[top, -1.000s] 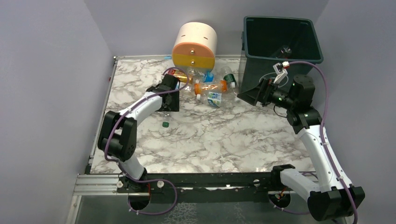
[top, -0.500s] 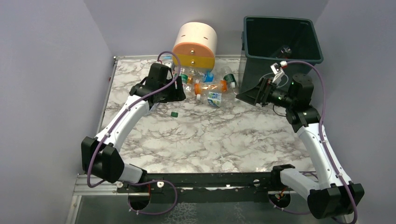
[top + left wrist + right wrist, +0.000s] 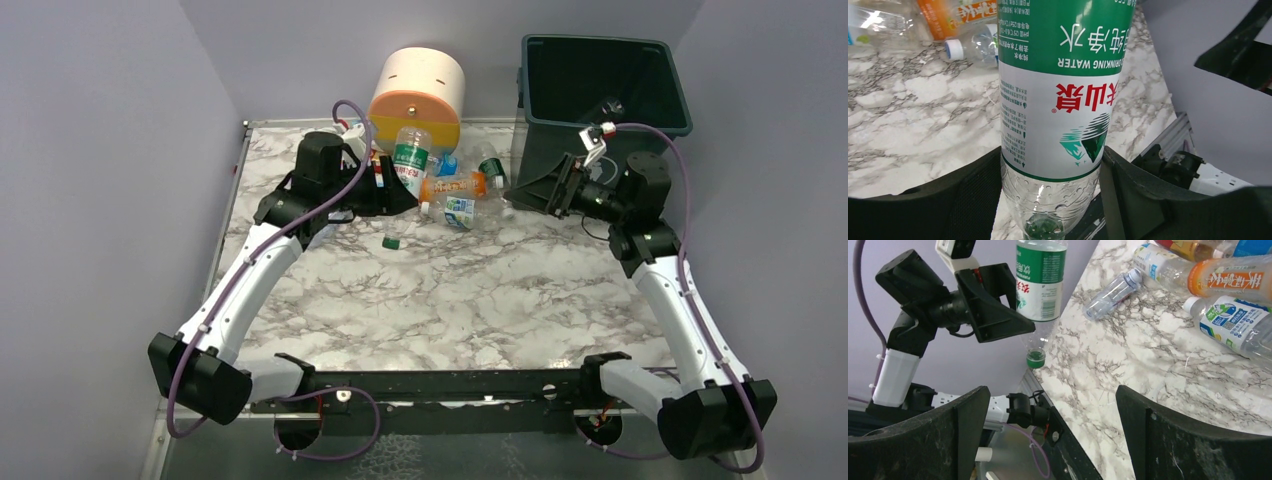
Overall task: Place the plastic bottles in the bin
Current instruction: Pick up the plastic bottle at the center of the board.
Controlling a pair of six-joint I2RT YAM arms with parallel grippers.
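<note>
Left gripper (image 3: 1050,190) part-closed round green-label bottle (image 3: 409,160), now lifted cap-down off the surface (image 3: 450,290) by its far edge, a second ago still low; right gripper (image 3: 540,188) wide open, empty, beside bin (image 3: 600,41) at far right corner, carry-over probably next.

White arm links (image 3: 255,270), black joints (image 3: 205,372), thin purple cables (image 3: 686,200).

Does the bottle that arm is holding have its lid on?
On: a green cap closes the neck of the green-labelled bottle in the left tool.
</note>
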